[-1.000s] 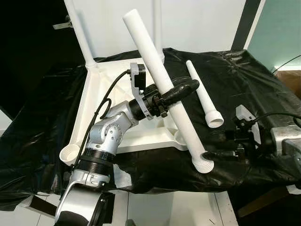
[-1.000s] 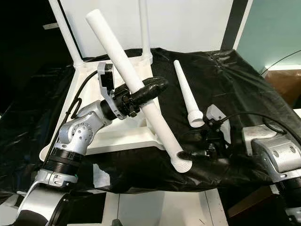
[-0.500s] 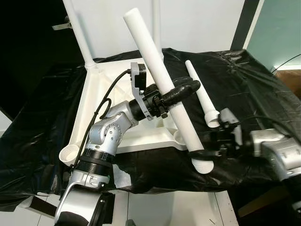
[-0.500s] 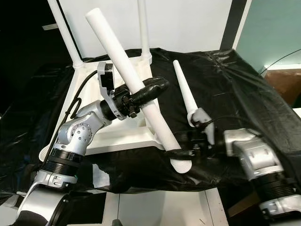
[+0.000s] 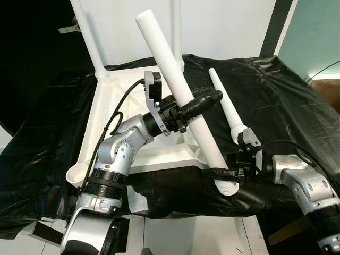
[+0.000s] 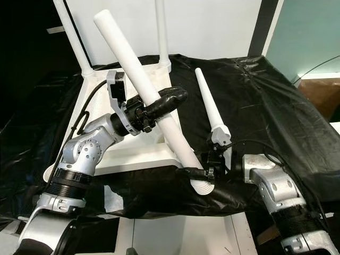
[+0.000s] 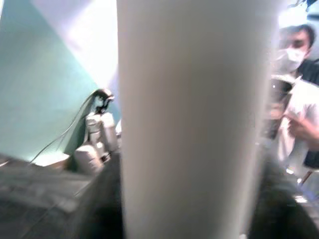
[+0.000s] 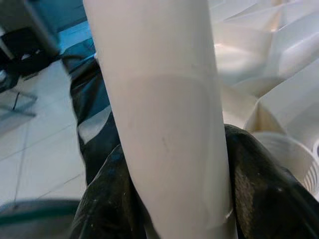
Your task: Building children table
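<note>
A long white table leg (image 5: 170,64) slants up over the upturned white tabletop (image 5: 114,106). My left gripper (image 5: 194,105) is shut on it at mid-length. The leg's ribbed lower end (image 5: 229,187) hangs just past the tabletop's near right corner socket (image 5: 203,155). My right gripper (image 5: 223,174) is shut on the leg just above that end. In the right wrist view the black fingers (image 8: 264,189) press on both sides of the leg (image 8: 164,124). A second loose leg (image 5: 228,111) lies on the black cloth to the right.
Two fitted legs (image 5: 90,40) stand upright at the tabletop's far corners. An open socket (image 5: 78,172) sits at its near left corner. Black cloth (image 5: 281,95) covers the work surface, whose front edge drops to a tiled floor. A masked person (image 7: 294,99) stands behind.
My right gripper has swung left from the cloth to the leg's lower end and shut on it. The leg's top has shifted slightly left in my left gripper.
</note>
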Motion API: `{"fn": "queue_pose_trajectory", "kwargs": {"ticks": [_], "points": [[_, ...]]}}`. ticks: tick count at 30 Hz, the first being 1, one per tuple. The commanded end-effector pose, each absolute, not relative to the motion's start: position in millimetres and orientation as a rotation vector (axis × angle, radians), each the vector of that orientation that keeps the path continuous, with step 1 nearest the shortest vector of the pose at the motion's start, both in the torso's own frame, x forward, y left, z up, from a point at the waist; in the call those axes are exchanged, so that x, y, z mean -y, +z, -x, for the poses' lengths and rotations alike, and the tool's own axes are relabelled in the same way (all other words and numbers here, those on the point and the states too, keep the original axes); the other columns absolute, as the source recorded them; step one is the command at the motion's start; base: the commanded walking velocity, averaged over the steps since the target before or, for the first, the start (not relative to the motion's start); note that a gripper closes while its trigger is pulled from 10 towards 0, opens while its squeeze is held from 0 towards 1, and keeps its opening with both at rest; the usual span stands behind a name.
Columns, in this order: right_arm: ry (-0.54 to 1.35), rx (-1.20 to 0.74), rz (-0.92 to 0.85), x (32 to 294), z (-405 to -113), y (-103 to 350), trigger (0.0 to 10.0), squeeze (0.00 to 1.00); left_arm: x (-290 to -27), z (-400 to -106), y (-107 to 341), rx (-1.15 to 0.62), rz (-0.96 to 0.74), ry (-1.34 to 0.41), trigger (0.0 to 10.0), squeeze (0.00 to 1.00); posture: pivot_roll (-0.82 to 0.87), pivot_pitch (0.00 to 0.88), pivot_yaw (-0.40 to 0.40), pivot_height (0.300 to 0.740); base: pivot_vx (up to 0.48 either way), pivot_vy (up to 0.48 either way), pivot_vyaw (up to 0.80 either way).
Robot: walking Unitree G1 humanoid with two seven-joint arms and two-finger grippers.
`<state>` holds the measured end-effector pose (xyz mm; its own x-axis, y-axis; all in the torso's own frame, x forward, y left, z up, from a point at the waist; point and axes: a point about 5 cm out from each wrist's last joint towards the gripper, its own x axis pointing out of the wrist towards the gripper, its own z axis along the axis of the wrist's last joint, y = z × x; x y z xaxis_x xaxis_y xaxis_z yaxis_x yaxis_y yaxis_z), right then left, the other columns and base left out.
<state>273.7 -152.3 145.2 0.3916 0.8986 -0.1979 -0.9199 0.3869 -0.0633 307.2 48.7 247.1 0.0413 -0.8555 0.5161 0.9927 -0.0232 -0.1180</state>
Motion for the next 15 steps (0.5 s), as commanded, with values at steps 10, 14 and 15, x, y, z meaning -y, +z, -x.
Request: {"fn": "queue_pose_trajectory", "kwargs": {"ticks": [10,14,15], "points": [[0.815,-0.030,0.386,109.1,-270.2,130.4,0.0,0.00,-47.1,-334.7,256.3,0.346,0.434,-1.169,10.0,1.00,-0.18,0.005,0.074,0.740,0.000,0.000,0.00],[0.660,0.008,0.427,103.8,-273.2,135.2,0.0,0.00,-42.8,-341.3,252.2,0.300,0.349,-1.075,10.0,0.02,-0.18,0.007,0.067,0.740,0.000,0.000,0.00],[0.660,0.008,0.427,103.8,-273.2,135.2,0.0,0.00,-42.8,-341.3,252.2,0.300,0.349,-1.075,10.0,0.02,-0.18,0.007,0.067,0.740,0.000,0.000,0.00]]}}
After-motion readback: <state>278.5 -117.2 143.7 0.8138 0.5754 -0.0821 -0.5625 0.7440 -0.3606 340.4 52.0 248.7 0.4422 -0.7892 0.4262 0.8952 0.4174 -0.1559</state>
